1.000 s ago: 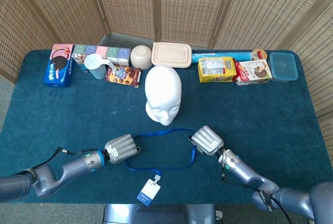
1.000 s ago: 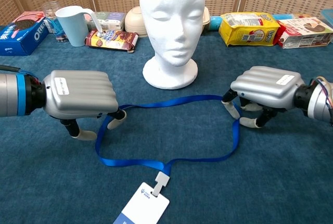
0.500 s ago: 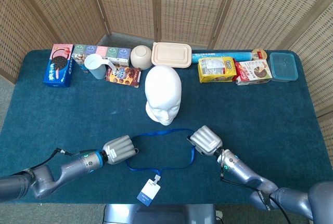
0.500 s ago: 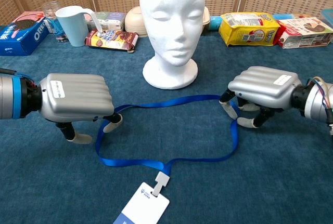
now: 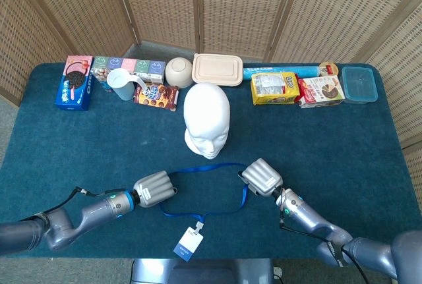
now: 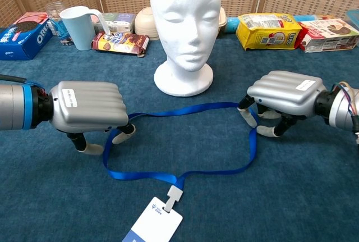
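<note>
A blue lanyard (image 5: 206,167) (image 6: 179,109) lies in a loop on the blue cloth, its white badge (image 5: 188,242) (image 6: 152,223) near the front edge. My left hand (image 5: 153,189) (image 6: 90,105) hovers palm down over the loop's left end. One fingertip (image 6: 125,132) touches the strap, and the thumb's tip is right beside it. My right hand (image 5: 262,178) (image 6: 286,95) is palm down over the loop's right end, and the strap runs between its fingertips (image 6: 245,117). Whether they pinch it is hidden. A white foam mannequin head (image 5: 207,118) (image 6: 185,23) stands just behind the loop.
Along the table's back edge stand an Oreo box (image 5: 73,83), a pale blue cup (image 5: 120,84), a cookie pack (image 5: 155,95), a bowl (image 5: 178,71), a beige lidded container (image 5: 217,68), yellow and red snack packs (image 5: 275,88) and a blue tub (image 5: 359,84). Wicker screens close the back.
My left hand slid slightly left and then back right over the strap's left end. The lanyard's shape hardly changed. The right hand stayed nearly still.
</note>
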`<action>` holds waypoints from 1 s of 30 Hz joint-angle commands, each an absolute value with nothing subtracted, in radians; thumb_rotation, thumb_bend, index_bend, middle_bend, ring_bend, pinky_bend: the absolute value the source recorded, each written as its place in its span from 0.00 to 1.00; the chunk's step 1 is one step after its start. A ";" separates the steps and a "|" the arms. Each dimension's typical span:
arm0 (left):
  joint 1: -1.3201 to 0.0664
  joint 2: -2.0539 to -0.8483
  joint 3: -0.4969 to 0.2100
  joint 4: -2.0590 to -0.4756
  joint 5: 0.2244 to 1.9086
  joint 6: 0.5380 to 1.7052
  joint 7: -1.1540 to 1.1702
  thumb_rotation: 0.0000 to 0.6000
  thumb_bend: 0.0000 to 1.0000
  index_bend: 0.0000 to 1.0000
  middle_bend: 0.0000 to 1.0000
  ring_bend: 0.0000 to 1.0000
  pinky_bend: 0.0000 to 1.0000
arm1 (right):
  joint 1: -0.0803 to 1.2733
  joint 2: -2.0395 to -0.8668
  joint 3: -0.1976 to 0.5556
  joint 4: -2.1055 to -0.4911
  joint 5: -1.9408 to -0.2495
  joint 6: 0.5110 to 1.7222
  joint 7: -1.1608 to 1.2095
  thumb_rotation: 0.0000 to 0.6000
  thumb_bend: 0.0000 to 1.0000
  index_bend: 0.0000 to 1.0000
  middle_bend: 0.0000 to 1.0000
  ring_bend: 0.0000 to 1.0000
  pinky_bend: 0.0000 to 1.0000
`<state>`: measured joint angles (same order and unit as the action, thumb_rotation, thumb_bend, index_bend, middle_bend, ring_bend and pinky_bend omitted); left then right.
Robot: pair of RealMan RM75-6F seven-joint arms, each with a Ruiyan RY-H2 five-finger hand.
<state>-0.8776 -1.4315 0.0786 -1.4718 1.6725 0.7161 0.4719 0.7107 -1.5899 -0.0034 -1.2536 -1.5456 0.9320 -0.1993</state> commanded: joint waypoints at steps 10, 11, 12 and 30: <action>-0.883 -1.447 0.077 -1.460 1.646 0.703 0.496 0.91 0.38 0.53 1.00 1.00 1.00 | 0.707 -1.590 -0.004 -1.251 -1.541 0.931 -0.193 1.00 0.50 0.72 1.00 1.00 1.00; -0.883 -1.449 0.077 -1.460 1.644 0.702 0.498 0.91 0.39 0.53 1.00 1.00 1.00 | 0.707 -1.590 -0.004 -1.251 -1.540 0.930 -0.192 1.00 0.50 0.72 1.00 1.00 1.00; -0.884 -1.450 0.077 -1.460 1.642 0.701 0.500 0.91 0.39 0.53 1.00 1.00 1.00 | 0.707 -1.590 -0.004 -1.250 -1.540 0.931 -0.192 1.00 0.50 0.72 1.00 1.00 1.00; -0.889 -1.453 0.079 -1.467 1.601 0.682 0.535 0.94 0.47 0.59 1.00 1.00 1.00 | 0.706 -1.598 -0.002 -1.238 -1.537 0.929 -0.182 1.00 0.50 0.74 1.00 1.00 1.00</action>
<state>-0.8892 -1.4534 0.0788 -1.4665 1.6019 0.6819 0.5343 0.7058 -1.5976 -0.0016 -1.2376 -1.5369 0.9293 -0.1820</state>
